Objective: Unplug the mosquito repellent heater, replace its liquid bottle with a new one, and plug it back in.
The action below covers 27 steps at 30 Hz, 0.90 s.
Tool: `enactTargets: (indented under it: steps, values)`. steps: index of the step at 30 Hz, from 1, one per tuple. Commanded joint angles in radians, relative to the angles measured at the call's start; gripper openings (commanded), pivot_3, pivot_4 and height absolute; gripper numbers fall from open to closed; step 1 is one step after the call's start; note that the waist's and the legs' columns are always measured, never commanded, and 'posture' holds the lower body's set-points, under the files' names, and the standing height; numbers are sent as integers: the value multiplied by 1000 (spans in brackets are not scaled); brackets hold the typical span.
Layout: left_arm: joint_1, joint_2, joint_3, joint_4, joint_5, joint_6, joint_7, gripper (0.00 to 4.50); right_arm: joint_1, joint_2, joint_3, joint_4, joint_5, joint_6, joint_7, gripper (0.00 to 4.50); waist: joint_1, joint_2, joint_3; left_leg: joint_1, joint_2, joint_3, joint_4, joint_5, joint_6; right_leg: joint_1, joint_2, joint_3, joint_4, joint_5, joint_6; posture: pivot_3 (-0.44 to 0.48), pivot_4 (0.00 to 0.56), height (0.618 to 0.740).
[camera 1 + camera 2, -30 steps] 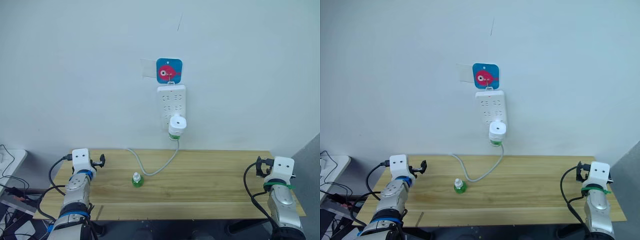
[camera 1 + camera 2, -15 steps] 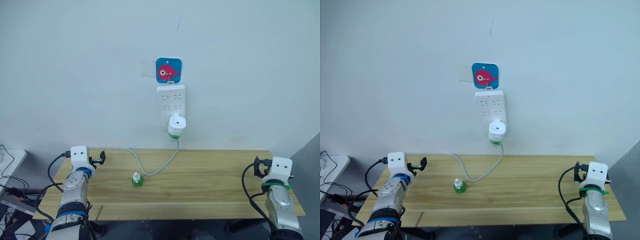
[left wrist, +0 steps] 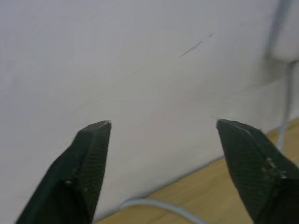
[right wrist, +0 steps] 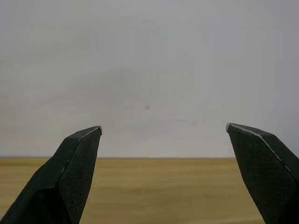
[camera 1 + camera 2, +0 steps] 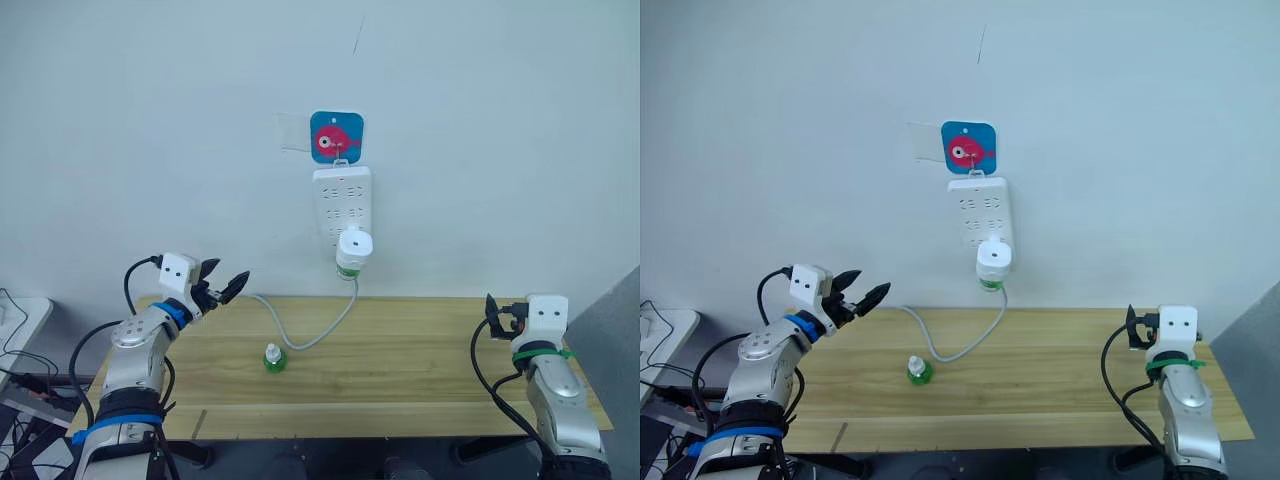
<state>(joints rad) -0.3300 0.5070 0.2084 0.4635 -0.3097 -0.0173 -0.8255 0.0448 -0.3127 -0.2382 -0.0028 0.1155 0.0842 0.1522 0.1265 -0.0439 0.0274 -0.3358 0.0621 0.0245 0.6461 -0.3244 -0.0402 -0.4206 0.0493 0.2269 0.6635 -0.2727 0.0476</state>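
While 2 grippers, left gripper (image 5: 224, 286) and right gripper (image 4: 166, 133), gape wide, 1 heater (image 5: 353, 251) stays plugged.

The place looked like a plain test corner of a lab or workroom — a bare pale wall (image 5: 150, 120) with nothing on it but a white power strip (image 5: 342, 205) hung from a small blue hook plate with a red fish (image 5: 336, 137). Below it stood a simple wooden table (image 5: 430, 370), nearly bare, with a grey cable (image 5: 300, 335) trailing across it. At the left edge lay a tangle of loose wires (image 5: 25, 385) beside a second white surface — more rig than home.
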Motion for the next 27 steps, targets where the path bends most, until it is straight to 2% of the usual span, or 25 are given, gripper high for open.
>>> enactTargets:
  steps: [1, 2, 7, 14, 21, 27]
  values:
    - [-41, 20, -31, -114, -22, 39, -52, 2572, 16, -42, 21, -141, 24, 55, 70, 4500, 0, 1, 0, 0, 0, -1, 0, 0, 0, 0, 0, -1, 0, 0, 0, 278, 68, 740]
    - [-48, 19, -42, -132, -17, 47, -59, 2243, 21, -59, 35, -168, 18, 67, 93, 4500, -1, 1, 2, -1, 0, -2, 0, 0, 0, 0, 0, -1, 0, 0, 0, 273, 75, 740]
    - [-117, -5, -90, -179, -24, 79, -103, 2243, 6, -125, 117, -353, 109, 185, 254, 4500, -5, 4, 8, -4, 0, -5, 2, 0, 0, -1, 0, -4, 0, 0, 0, 266, 74, 740]
    - [-261, -44, -148, -86, -13, 72, -181, 2243, -132, -199, 197, -605, 272, 408, 377, 4500, -14, 7, 20, -11, 0, -23, 8, 0, 0, 0, 1, -20, 1, 0, 1, 249, 79, 740]
    - [-405, -75, -175, 80, 9, 26, -258, 2243, -261, -204, 223, -704, 354, 578, 346, 4500, -14, 6, 29, -17, 0, -31, 16, -1, 1, 1, 1, -26, 1, 0, 1, 240, 82, 740]
    - [-514, -115, -183, 263, 41, -40, -285, 2243, -297, -194, 220, -752, 375, 650, 303, 4500, -17, 6, 29, -23, 0, -40, 18, 0, 1, 0, 1, -34, 1, 0, 1, 208, 82, 740]
